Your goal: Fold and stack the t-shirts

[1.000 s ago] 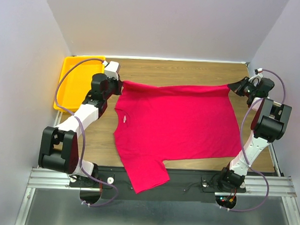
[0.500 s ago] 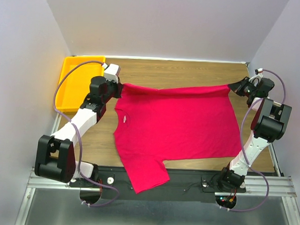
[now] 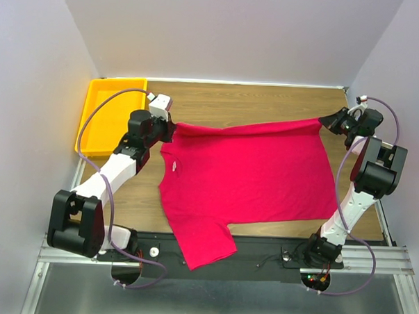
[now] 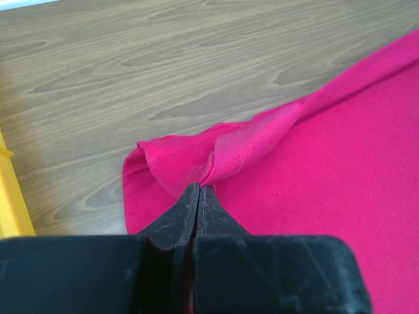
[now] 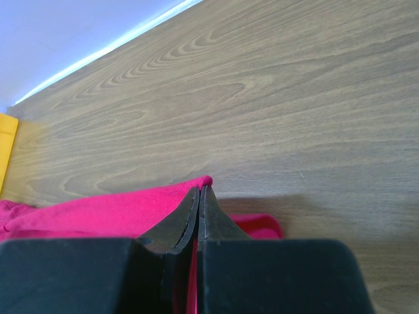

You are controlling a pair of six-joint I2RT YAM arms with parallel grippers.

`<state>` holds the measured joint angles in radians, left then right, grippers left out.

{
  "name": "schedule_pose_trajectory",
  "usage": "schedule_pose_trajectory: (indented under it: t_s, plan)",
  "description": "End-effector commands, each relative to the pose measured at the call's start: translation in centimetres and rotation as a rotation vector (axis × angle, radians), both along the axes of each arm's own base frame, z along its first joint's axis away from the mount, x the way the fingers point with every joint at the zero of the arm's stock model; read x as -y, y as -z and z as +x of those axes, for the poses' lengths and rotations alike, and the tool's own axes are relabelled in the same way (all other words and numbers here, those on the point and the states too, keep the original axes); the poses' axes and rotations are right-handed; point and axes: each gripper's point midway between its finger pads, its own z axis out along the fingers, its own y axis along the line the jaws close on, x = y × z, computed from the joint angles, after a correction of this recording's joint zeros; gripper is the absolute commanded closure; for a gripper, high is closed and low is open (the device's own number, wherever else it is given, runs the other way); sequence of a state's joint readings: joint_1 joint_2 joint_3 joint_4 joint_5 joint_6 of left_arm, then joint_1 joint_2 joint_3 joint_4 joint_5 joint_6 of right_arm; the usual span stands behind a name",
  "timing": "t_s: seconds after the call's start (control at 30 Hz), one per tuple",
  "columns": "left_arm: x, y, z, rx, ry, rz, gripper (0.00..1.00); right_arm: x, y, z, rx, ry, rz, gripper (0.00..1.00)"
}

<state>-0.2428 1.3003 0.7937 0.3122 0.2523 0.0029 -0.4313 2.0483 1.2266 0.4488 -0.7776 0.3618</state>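
A crimson-red t-shirt (image 3: 247,176) lies spread over the middle of the wooden table, one sleeve hanging past the near edge. My left gripper (image 3: 173,126) is shut on the far left edge of the t-shirt (image 4: 275,170), with cloth bunched at the tips of the left gripper (image 4: 200,186). My right gripper (image 3: 322,121) is shut on the far right corner; in the right wrist view the t-shirt's hem (image 5: 98,212) folds over the tips of the right gripper (image 5: 200,188). The far edge is lifted and sags between the two grips.
A yellow tray (image 3: 107,114) stands at the far left of the table, next to the left arm; its rim (image 4: 13,196) shows in the left wrist view. White walls close in the table on three sides. The black mounting rail (image 3: 261,250) runs along the near edge.
My left gripper has moved toward the right and a little nearer with the cloth in it, letting the far edge sag. The right gripper has stayed in place.
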Motion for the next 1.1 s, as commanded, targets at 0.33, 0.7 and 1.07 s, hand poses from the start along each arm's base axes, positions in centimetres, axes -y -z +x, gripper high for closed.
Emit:
schedule_pose_trajectory:
  t_s: [0.33, 0.7, 1.07]
  plan:
    - [0.7, -0.2, -1.3, 0.013, 0.034, -0.005, 1.00, 0.9, -1.1, 0.2, 0.035, 0.025, -0.037, 0.98]
    - [0.9, -1.0, -2.0, 0.027, 0.047, -0.008, 1.00, 1.0, -0.6, 0.2, 0.019, 0.029, -0.043, 0.97]
    - [1.3, -0.4, -2.9, 0.011, 0.074, -0.010, 1.00, 1.2, -0.5, 0.0, 0.009, 0.037, -0.060, 0.95]
